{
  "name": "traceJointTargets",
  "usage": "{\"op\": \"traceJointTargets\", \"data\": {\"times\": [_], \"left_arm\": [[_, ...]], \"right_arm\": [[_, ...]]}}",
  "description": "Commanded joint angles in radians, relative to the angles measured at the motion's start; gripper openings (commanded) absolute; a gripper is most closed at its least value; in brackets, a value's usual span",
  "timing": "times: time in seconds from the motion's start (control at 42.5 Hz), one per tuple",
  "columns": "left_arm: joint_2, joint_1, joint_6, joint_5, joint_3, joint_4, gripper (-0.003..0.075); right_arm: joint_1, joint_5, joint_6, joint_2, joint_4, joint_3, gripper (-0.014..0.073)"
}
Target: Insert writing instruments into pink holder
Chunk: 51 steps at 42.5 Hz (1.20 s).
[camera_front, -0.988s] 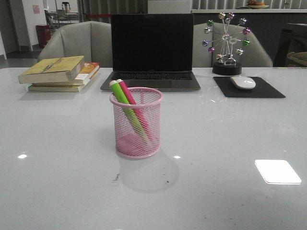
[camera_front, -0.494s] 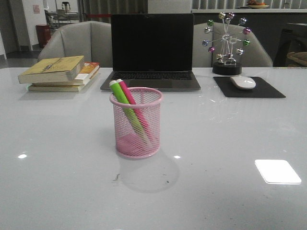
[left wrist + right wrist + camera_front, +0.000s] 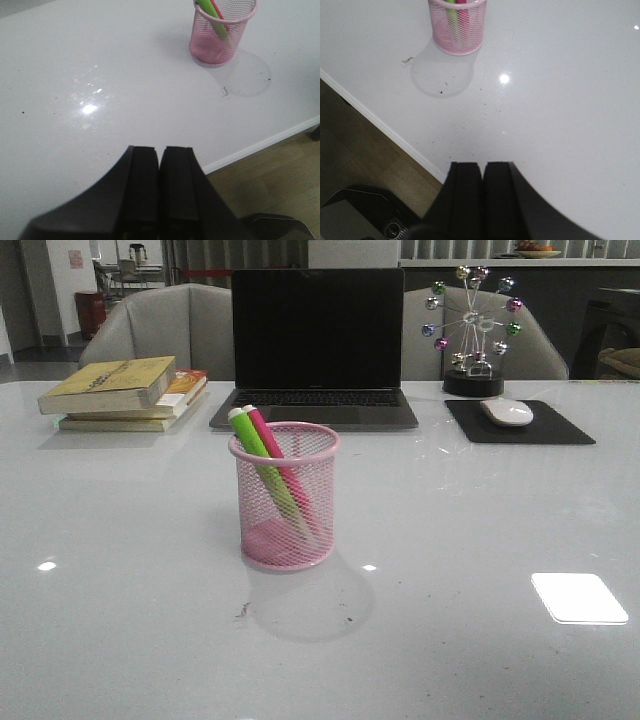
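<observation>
The pink wire-mesh holder [image 3: 285, 496] stands upright in the middle of the white table. Inside it lean the lime green marker [image 3: 256, 445] and the magenta marker [image 3: 268, 438], their whitish ends poking over the rim toward the left. The left wrist view shows the holder [image 3: 220, 35] far off from my left gripper [image 3: 160, 150], which is shut and empty near the table's front edge. My right gripper [image 3: 483, 165] is also shut with nothing in it, well back from the holder [image 3: 457, 27]. Neither arm shows in the front view.
An open laptop [image 3: 316, 345] sits behind the holder. A stack of books [image 3: 125, 392] lies at the back left. A white mouse [image 3: 507, 412] on a black pad and a ball ornament [image 3: 472, 330] stand at the back right. The table's front edge [image 3: 385, 131] is near both grippers.
</observation>
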Motion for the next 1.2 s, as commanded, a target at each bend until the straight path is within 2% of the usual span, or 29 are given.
{"op": "traceJointTargets", "data": {"times": [0.0,0.094,0.212,0.447,0.518,0.659,0.965,1.176], "left_arm": [[0.002,0.001,-0.005,-0.065,-0.028,0.004,0.0094],[-0.017,0.015,-0.005,-0.069,-0.023,0.002,0.0094],[-0.074,0.1,-0.005,-0.111,-0.011,0.021,0.0094],[-0.28,0.294,0.052,-0.517,0.233,-0.03,0.01],[-0.345,0.338,0.058,-0.598,0.318,-0.07,0.01],[-0.458,0.413,0.058,-0.676,0.456,-0.123,0.01],[-0.585,0.492,0.052,-0.81,0.635,-0.136,0.01],[-0.585,0.501,0.052,-0.896,0.67,-0.136,0.01]], "right_arm": [[-0.003,-0.058,0.003,-0.004,-0.007,-0.027,0.0057],[-0.003,-0.058,0.003,-0.004,-0.007,-0.027,0.0057],[-0.003,-0.058,0.003,-0.004,-0.007,-0.027,0.0057],[-0.003,-0.059,0.003,-0.004,-0.007,-0.027,0.0057],[-0.003,-0.059,0.003,-0.004,-0.007,-0.027,0.0057],[-0.003,-0.059,0.003,-0.004,-0.007,-0.027,0.0057],[-0.003,-0.058,0.003,-0.004,-0.007,-0.027,0.0057],[-0.003,-0.058,0.003,-0.004,-0.007,-0.027,0.0057]]}}
